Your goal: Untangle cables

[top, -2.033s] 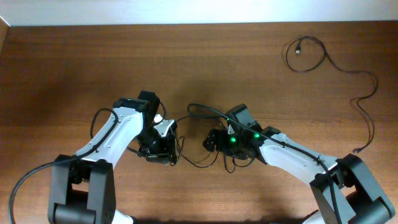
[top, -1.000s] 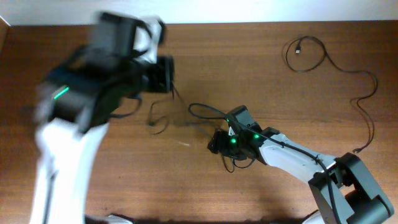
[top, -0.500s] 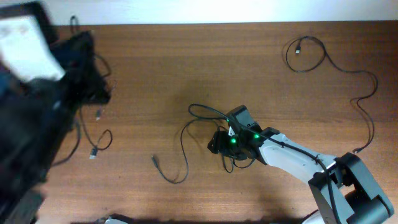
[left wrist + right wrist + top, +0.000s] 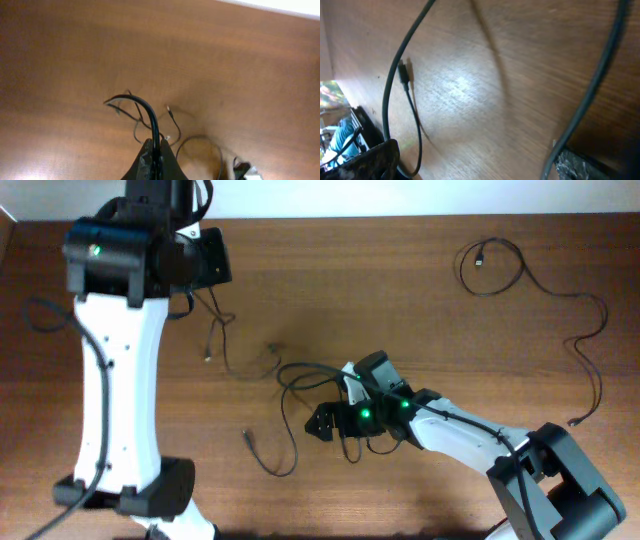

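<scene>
- Gripping hard up at the far left, the left end effector (image 4: 156, 157) has its jaws closed on the hanging cord (image 4: 153, 122), which arches out and droops toward the surface (image 4: 420, 310).
- Down at centre, the right end effector (image 4: 320, 425) sits low with its jaws spread wide and a cord running between them. A small plug (image 4: 402, 72) lies just ahead of it.
- Look at the central tangle (image 4: 300, 366): thin black loops cross one another just left of that end effector. One loose strand (image 4: 247, 438) curls off to the near side with a plug at its tip.
- Over on the far right, a separated cable (image 4: 481, 258) lies alone, one loop and a long wavy tail, well apart from the rest.
- On handling, I read these as light, limp, smooth-skinned cords. They sag wherever they are unsupported and could slide through a pinch, and snagging at the crossings is the risk.
- For the best hold, I'd take a plain run just behind a plug, or the top of a loop, away from any crossing.
</scene>
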### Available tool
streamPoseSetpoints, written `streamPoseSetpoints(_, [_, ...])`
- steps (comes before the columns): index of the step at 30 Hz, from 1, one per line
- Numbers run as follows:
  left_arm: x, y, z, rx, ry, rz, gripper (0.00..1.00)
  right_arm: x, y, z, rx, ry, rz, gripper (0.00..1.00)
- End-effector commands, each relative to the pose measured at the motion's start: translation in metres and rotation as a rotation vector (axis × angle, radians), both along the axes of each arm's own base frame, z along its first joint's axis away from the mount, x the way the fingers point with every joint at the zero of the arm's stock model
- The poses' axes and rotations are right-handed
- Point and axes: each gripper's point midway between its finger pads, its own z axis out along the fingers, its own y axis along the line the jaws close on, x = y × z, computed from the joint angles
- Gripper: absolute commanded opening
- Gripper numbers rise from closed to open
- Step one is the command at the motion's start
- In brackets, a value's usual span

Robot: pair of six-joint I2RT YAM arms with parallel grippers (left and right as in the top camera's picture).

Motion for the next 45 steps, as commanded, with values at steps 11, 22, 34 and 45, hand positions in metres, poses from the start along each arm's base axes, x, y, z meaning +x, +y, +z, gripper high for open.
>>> streamPoseSetpoints(11, [0.029, -0.016, -0.214, 0.020, 0.636, -0.036, 0.00, -0.018, 0.027, 0.001, 0.026, -0.125, 0.155, 0.99])
streamPoseSetpoints(22, [0.046, -0.079, -0.264, -0.219, 0.669, -0.224, 0.00, -0.010, 0.031, -0.011, -0.143, -0.296, 0.111, 0.04])
streamPoseSetpoints(34, [0.045, -0.096, -0.280, -0.206, 0.686, -0.270, 0.00, -0.001, -0.091, 0.178, -0.264, -0.274, -0.171, 0.04])
streamPoseSetpoints(45, [0.046, -0.096, -0.280, -0.206, 0.679, -0.271, 0.00, 0.067, -0.245, 0.099, -0.757, -0.007, -0.520, 0.09])
